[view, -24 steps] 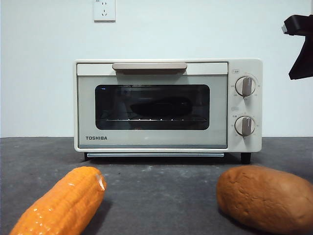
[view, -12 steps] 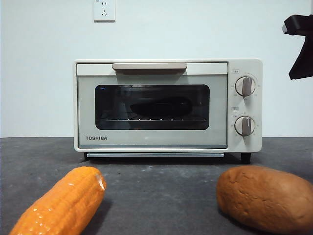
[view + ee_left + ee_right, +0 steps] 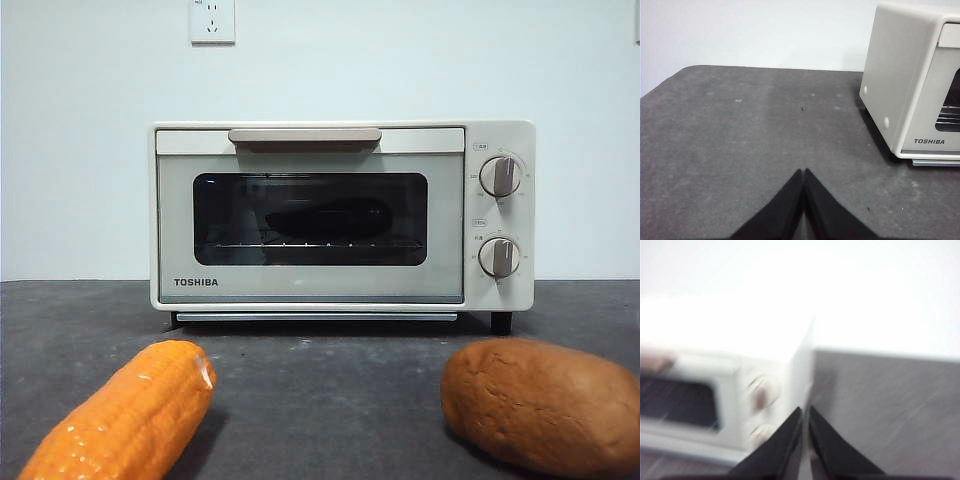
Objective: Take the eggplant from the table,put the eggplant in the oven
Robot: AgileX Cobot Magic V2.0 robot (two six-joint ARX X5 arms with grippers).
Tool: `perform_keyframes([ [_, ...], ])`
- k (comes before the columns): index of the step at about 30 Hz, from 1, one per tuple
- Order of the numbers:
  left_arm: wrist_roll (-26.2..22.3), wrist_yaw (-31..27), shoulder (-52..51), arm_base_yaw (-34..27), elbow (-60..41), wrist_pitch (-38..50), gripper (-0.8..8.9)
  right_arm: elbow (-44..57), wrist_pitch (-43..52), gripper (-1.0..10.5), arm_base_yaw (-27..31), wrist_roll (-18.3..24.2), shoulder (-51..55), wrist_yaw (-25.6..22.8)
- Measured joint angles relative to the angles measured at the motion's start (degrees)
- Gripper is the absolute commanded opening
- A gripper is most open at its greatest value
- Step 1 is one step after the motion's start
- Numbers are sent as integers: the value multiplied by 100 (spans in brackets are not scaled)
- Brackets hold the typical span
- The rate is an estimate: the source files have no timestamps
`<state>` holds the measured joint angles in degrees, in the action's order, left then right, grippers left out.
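Observation:
The cream-white TOSHIBA oven [image 3: 340,215] stands at the back of the dark grey table [image 3: 320,380] with its door closed. Through the dark glass, the eggplant [image 3: 330,217] lies as a dark long shape on the wire rack. My left gripper [image 3: 804,172] is shut and empty, low over bare table beside the oven's side wall [image 3: 895,85]. My right gripper [image 3: 805,411] is shut and empty, above and beside the oven's [image 3: 725,390] knob end; its view is blurred. Neither gripper shows in the front view.
An orange corn cob [image 3: 125,415] lies at the near left and a brown bread-like lump [image 3: 545,405] at the near right. A wall socket [image 3: 212,20] sits on the white wall behind the oven.
The black gripper tip at the top right corner of the front view has left the picture. The oven, corn and lump have not moved.

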<state>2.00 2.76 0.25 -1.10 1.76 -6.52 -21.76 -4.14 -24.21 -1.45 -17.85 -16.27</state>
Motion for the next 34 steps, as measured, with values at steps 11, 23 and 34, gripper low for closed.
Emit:
perform_keyframes([
  [11, 0, 0, 0, 0, 0, 0, 6, 1331, 55, 6, 2100, 162, 1534, 1143],
  [23, 0, 0, 0, 0, 0, -2, 6, 2076, -356, 6, 2430, -186, 1749, 2273],
  [34, -2, 0, 0, 0, 0, -2, 6, 2083, -195, 6, 2430, -247, 1751, 2203],
])
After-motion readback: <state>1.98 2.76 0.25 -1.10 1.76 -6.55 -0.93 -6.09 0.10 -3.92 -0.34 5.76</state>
